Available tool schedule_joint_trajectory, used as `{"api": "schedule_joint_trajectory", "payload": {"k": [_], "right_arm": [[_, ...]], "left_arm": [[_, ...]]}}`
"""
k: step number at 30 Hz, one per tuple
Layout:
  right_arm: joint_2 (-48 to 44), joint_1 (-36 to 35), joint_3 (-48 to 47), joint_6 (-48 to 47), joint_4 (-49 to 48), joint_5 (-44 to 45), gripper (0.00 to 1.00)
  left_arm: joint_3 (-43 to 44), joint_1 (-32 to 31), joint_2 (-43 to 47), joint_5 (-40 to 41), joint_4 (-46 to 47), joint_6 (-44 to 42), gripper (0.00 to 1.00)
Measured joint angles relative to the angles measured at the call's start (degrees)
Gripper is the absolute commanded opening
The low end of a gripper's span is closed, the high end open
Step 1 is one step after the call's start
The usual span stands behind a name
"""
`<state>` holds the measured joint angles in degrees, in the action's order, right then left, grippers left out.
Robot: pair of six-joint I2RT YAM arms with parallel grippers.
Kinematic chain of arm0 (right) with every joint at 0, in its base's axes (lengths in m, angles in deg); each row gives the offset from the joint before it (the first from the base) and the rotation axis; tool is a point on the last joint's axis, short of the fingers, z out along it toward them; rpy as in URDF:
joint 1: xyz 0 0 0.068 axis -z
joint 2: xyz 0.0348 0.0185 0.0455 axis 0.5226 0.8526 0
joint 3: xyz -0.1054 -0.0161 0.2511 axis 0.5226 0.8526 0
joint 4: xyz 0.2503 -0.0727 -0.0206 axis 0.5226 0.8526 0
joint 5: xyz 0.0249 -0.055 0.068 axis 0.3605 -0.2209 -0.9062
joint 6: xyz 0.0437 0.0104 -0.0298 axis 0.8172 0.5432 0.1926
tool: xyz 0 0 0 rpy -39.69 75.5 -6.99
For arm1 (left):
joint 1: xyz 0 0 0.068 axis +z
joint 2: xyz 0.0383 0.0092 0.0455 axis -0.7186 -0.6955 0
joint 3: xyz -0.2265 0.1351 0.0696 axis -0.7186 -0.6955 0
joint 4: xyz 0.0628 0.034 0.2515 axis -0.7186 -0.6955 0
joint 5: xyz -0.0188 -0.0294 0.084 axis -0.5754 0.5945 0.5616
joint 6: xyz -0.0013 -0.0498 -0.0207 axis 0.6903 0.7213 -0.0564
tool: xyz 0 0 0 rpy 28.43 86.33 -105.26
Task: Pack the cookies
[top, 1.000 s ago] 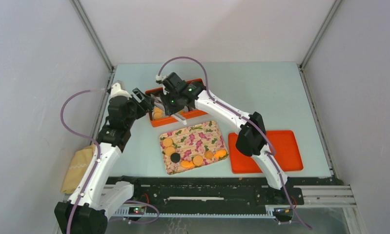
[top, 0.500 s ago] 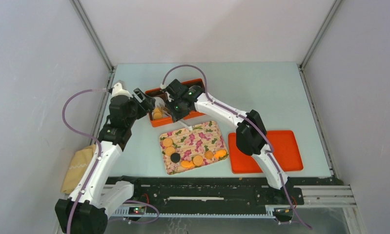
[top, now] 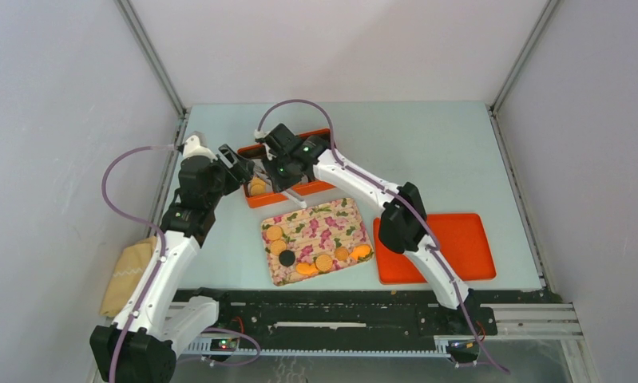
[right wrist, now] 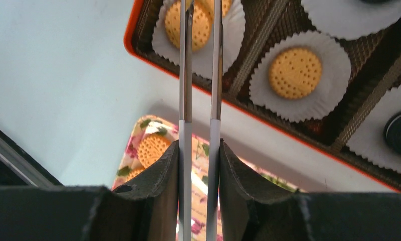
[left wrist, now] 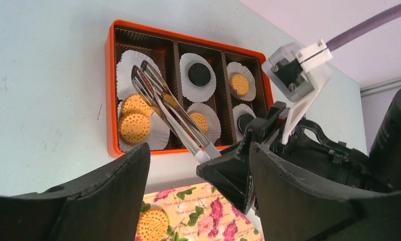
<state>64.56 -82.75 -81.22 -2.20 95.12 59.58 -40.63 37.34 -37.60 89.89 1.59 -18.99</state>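
The cookies lie in two places. Several golden ones [top: 275, 232] and a black one [top: 287, 258] sit on the floral tray [top: 331, 223]. Others sit in white liners in the orange box [left wrist: 109, 90]: four golden [left wrist: 135, 119], two black [left wrist: 199, 74]. My right gripper [right wrist: 201, 165] is shut on metal tongs [right wrist: 185, 75]. The tongs reach over the box's left compartment [left wrist: 160, 100], and their tips look empty. My left gripper [left wrist: 198, 201] is open and empty, just left of the box [top: 237, 163].
A flat orange lid [top: 459, 239] lies right of the floral tray. A tan cloth bag [top: 128, 275] sits at the table's left edge. My right arm [top: 363, 187] crosses above the floral tray's far corner. The box stands at the back left.
My right gripper with the tongs shifted slightly toward the floral tray, then back over the box's left end. The left arm has barely moved.
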Motion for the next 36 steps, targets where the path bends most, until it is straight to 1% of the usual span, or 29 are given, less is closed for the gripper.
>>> {"api": "schedule_joint_trajectory", "payload": {"k": [3, 8, 10, 15, 20, 26, 36], "right_arm": [[2.0, 0.6, -3.2, 0.0, -0.5, -0.2, 0.0], [3.4, 2.2, -3.1, 0.0, -0.8, -0.6, 0.0], [2.8, 2.6, -0.4, 0.0, -2.4, -0.5, 0.0], [-2.1, 3.1, 11.4, -0.2, -8.7, 0.0, 0.0], [-7.3, 1.9, 17.3, -0.4, -11.4, 1.6, 0.0], [-11.0, 1.2, 17.5, -0.9, -12.0, 1.2, 0.0], [-10.7, 0.4, 17.1, -1.6, -8.9, -2.0, 0.0]], "left_arm": [[0.0, 0.0, 0.0, 0.0, 0.0, 0.0, 0.77], [0.0, 0.0, -0.4, 0.0, 0.0, 0.0, 0.77], [0.0, 0.0, -0.5, 0.0, 0.0, 0.0, 0.77], [0.0, 0.0, -0.5, 0.0, 0.0, 0.0, 0.77], [0.0, 0.0, -0.4, 0.0, 0.0, 0.0, 0.77], [0.0, 0.0, -0.3, 0.0, -0.1, 0.0, 0.77], [0.0, 0.0, -0.3, 0.0, -0.1, 0.0, 0.77]]}}
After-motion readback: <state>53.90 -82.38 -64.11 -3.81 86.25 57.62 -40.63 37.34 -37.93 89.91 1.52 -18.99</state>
